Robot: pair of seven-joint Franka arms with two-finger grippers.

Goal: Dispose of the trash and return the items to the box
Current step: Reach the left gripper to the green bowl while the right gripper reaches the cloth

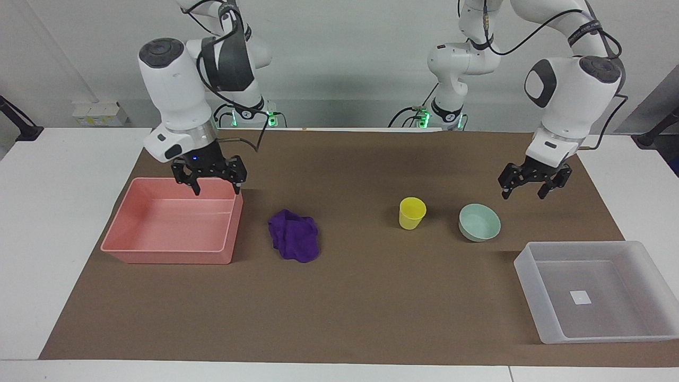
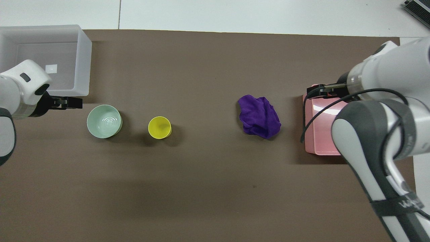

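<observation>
The purple rag point(image 1: 293, 235) point(image 2: 259, 116) lies crumpled on the brown mat beside the pink bin point(image 1: 175, 255) point(image 2: 319, 146). The yellow cup point(image 1: 412, 213) point(image 2: 160, 127) stands upright beside the mint-green bowl point(image 1: 479, 222) point(image 2: 104, 121). The translucent box point(image 1: 526, 268) point(image 2: 84, 60) sits at the left arm's end, holding nothing but its white sticker. My right gripper point(image 1: 217, 190) point(image 2: 314, 90) is open and empty over the pink bin's edge nearest the rag. My left gripper point(image 1: 522, 193) point(image 2: 75, 102) is open and empty, raised over the mat close to the bowl.
A brown mat point(image 1: 371, 297) covers most of the white table. The pink bin holds nothing. In the overhead view the right arm's body point(image 2: 373, 134) hides much of the pink bin.
</observation>
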